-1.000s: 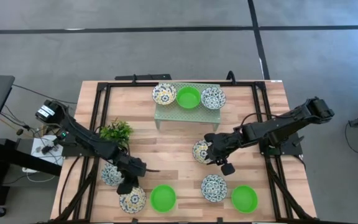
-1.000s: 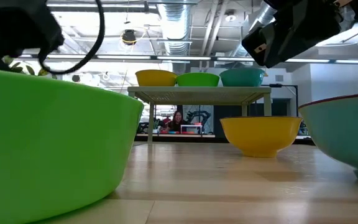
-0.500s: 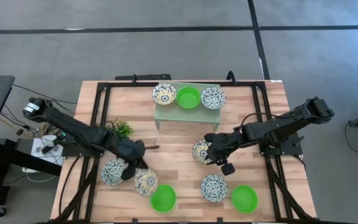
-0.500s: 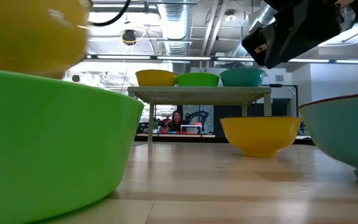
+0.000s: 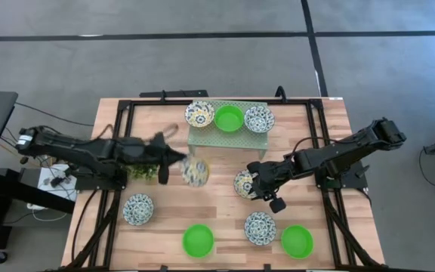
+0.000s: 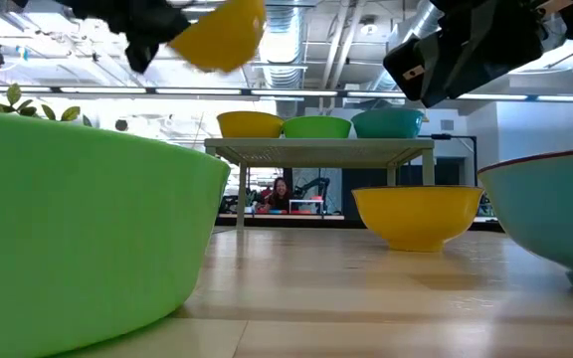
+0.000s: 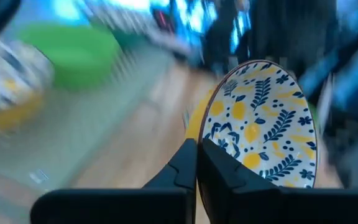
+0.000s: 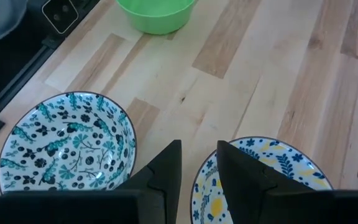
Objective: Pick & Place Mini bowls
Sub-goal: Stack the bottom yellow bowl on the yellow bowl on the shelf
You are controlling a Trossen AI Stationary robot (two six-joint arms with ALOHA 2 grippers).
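Observation:
My left gripper is high over the table's middle, just in front of the pale green rack, shut on a white bowl with a blue and yellow pattern. My right gripper hovers open above the near rim of a similar yellow-and-blue bowl that rests on its base on the wood. Three bowls sit on the rack. Another patterned bowl stands near the table's left. My left gripper pinches the bowl by its rim, one finger on the inner wall and one on the outer. The fingers reach roughly level from the table's left. The bowl is lifted clear of the table and tipped up on its side, its patterned inside showing.
Two green bowls and a teal-patterned bowl stand along the near edge. A small leafy plant is partly under my left arm. Black frame rails run along both table sides. Bare wood lies between the rack and the near bowls.
My left gripper has lifted the yellow-and-blue bowl from the near left of the table, swung it up and toward the far edge and the rack, and the bowl has tipped onto its side. The plant is now partly covered by the arm.

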